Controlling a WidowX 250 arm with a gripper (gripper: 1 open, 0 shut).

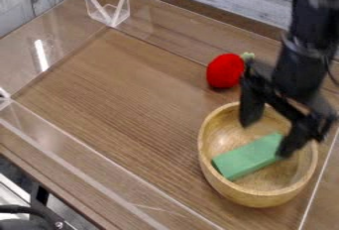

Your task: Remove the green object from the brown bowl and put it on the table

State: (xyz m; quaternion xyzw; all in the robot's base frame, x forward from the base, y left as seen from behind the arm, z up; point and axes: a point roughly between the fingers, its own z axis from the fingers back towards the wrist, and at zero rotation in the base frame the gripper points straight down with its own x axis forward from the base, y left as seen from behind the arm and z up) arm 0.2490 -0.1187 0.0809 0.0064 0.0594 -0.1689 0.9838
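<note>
Apparently spread wide, black multi-fingered gripper [265, 100], over far side of round light-brown wooden bowl [223, 176]. Flat light-green rectangular block [249, 158] inside, toward near-left in view, long axis slanting lower left to upper right; fingertips partly overlapping upper end.

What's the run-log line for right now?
jaws: open, over bowl | green block: in brown bowl | red toy: on table
</note>
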